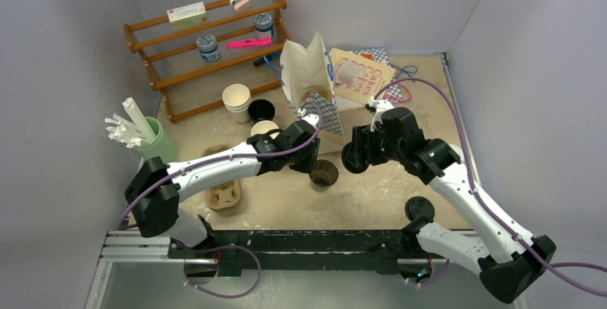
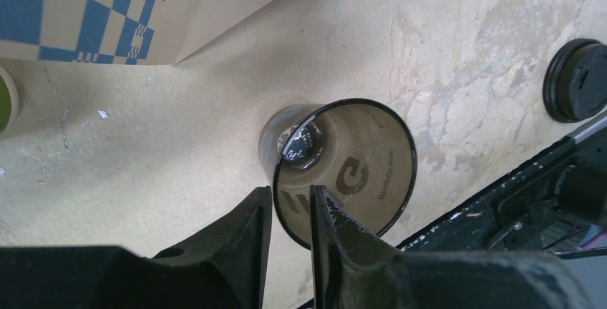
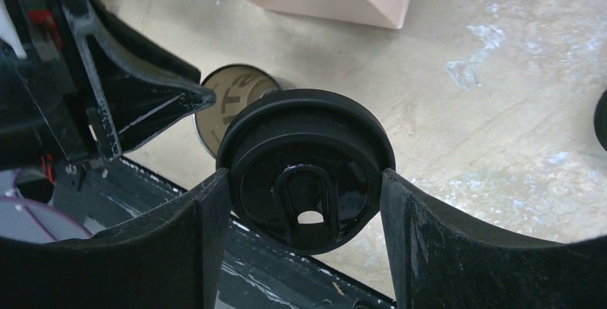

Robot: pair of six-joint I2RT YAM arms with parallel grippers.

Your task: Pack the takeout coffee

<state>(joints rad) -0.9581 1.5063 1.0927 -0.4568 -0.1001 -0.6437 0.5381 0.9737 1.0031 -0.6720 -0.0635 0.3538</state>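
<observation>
The takeout coffee cup (image 1: 323, 174) stands upright on the table, see-through grey outside and brownish inside (image 2: 358, 159), with no lid on it. My left gripper (image 2: 290, 191) straddles its near rim, one finger inside and one outside. The gap between the fingers is wider than the cup wall, so the jaws are slightly open. Just right of the cup and above the table, my right gripper (image 3: 304, 194) grips the round black sip lid (image 3: 306, 169), holding it by its edges. In the right wrist view the cup (image 3: 232, 98) shows behind the lid.
A second black lid (image 1: 419, 208) lies near the front right. A paper bag (image 1: 308, 80) stands open behind the cup, next to a book (image 1: 361, 73). To the left are a cardboard cup carrier (image 1: 223, 196), stacked white cups (image 1: 237, 101), a green holder (image 1: 159, 144) and a wooden shelf (image 1: 207, 44).
</observation>
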